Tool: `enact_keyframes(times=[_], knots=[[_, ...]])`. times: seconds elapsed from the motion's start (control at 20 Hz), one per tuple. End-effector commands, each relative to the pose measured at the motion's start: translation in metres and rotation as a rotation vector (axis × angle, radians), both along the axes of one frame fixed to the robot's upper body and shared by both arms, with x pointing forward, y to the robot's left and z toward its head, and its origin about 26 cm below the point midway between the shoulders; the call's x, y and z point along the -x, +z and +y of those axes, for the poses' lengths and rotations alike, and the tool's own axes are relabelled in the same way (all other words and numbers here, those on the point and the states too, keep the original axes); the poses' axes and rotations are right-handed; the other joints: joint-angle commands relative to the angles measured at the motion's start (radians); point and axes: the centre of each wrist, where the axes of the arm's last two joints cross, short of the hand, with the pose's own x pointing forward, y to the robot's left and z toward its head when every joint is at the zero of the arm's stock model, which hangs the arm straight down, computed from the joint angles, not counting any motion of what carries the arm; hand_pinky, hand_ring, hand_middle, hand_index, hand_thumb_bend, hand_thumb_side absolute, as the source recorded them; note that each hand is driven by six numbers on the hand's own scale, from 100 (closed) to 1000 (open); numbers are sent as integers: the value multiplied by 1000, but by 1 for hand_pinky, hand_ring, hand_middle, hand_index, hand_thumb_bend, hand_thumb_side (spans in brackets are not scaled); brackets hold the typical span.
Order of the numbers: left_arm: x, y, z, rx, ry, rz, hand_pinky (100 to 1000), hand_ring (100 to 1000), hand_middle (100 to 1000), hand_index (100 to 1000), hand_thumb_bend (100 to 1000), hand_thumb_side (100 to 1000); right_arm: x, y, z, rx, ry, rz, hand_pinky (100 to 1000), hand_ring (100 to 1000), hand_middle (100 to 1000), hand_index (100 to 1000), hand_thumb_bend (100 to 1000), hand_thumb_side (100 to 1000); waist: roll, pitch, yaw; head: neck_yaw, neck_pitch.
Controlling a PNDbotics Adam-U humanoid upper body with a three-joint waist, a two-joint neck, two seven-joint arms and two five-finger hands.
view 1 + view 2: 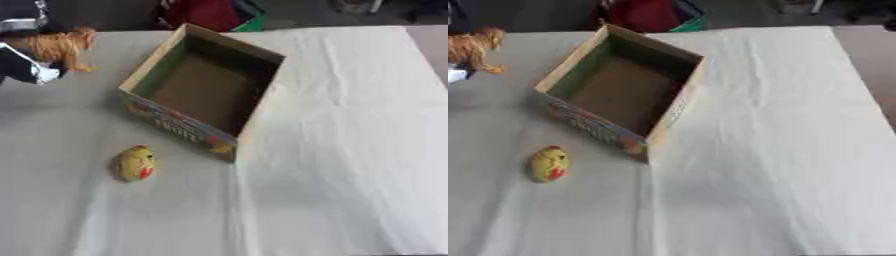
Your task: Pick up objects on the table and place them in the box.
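Left hand (26,57) holds orange toy (61,46) left of box (179,131); yellow toy (136,163) near.

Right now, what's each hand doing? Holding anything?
Left hand: upper left, shut on the orange toy animal, held left of the box.
Right hand: not in view.

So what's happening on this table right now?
A robot is tidying toys into a cardboard box. Its left hand, at the upper left, holds an orange toy animal in the air beside the box, not yet over it. The box looks empty inside. A small yellow toy with a red spot lies on the white cloth in front of the box, untouched. The right hand is out of sight.
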Motion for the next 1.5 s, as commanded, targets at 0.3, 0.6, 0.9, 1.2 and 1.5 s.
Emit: enact_keyframes(times=[0.3, 0.6, 0.9, 1.2, 1.5], knots=[[1, 31, -38, 118, -151, -142, 184, 235, 100, 144, 100, 295, 2, 10, -1, 8, 8, -33, 698, 1000, 748, 871, 100, 1000, -3, -21, -13, 9, -13], [-10, 33, -73, 189, -239, -168, 191, 236, 100, 141, 100, 297, 1, 13, 2, 6, 24, -42, 699, 1000, 748, 871, 100, 1000, -3, -15, -29, 18, -23], [-23, 24, -108, 259, -306, -168, 196, 240, 100, 140, 100, 298, 0, 14, 4, 1, 34, -45, 698, 1000, 747, 871, 100, 1000, -1, -7, -40, 24, -29], [-31, 11, -130, 263, -335, -174, 198, 245, 100, 141, 100, 298, -1, 18, 8, -2, 52, -55, 698, 1000, 747, 872, 100, 1000, 6, 8, -62, 35, -38], [-41, -5, -140, 223, -323, -158, 200, 255, 102, 144, 100, 297, -2, 21, 11, -6, 67, -65, 698, 1000, 747, 873, 100, 1000, 13, 26, -85, 49, -44]])
